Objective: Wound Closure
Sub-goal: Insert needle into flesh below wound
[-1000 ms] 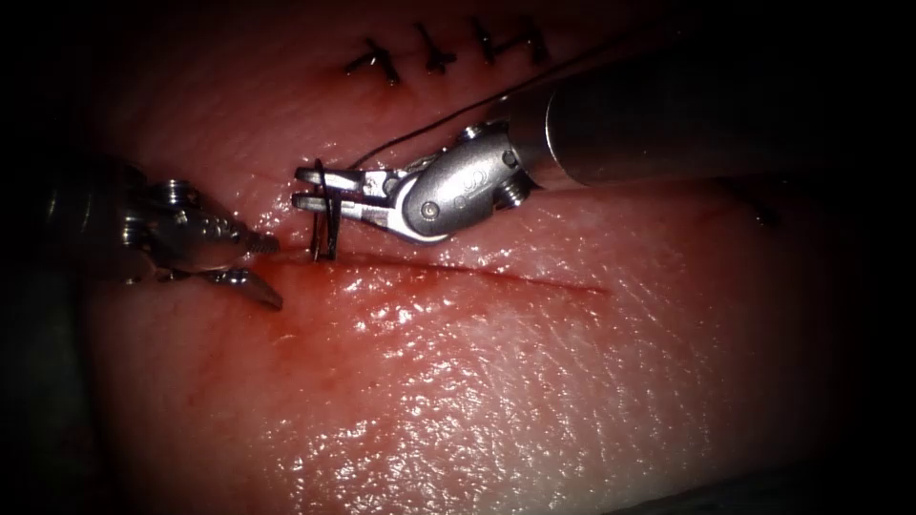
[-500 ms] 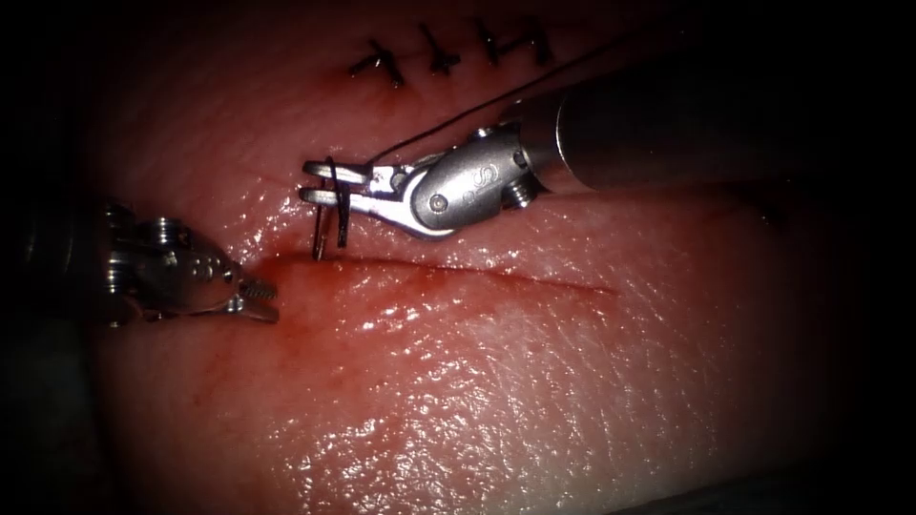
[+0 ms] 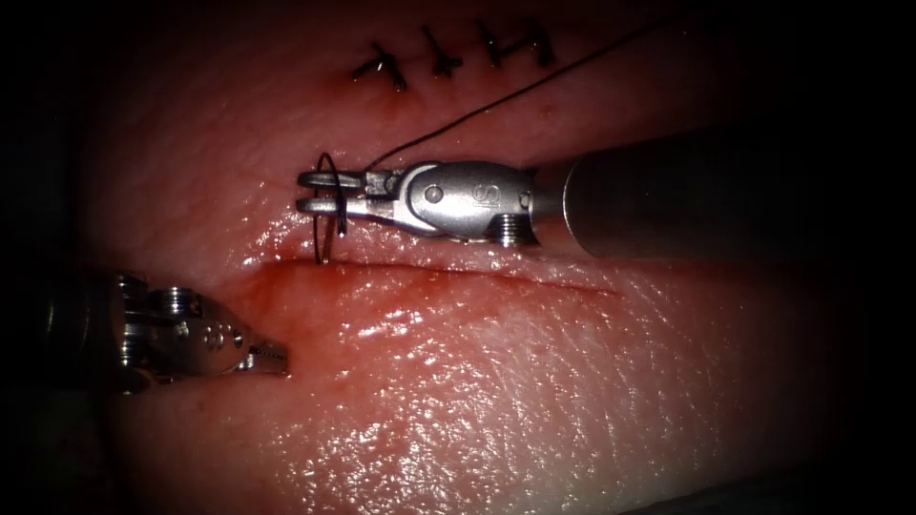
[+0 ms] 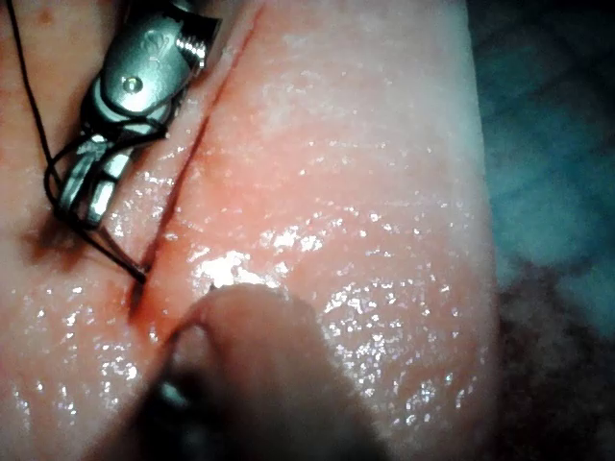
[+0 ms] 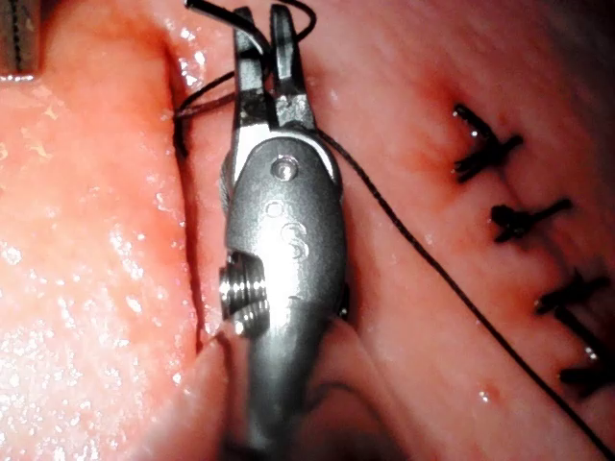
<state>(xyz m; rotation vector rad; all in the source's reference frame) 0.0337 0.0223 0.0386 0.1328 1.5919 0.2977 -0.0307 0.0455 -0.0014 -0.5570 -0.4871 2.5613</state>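
Note:
The right tool comes in level from the right, its jaws slightly parted, with thread looped around them. A loop of thread hangs down from the jaws to the cut near the cut's left end. Thread runs from the right tool's jaws up and to the right. The left tool lies low at the left on the near tissue, jaws shut on nothing. The left wrist view shows the right tool with thread looped around its jaws.
Several finished dark stitches sit in a row on the far tissue, seen as well in the right wrist view as stitches. Red fluid wets the cut's left end. The near tissue is wide and glistening.
The left tool has drawn away from the cut, down, and its jaws have gone from open to shut. The right tool has levelled out, still with the thread looped around its jaws.

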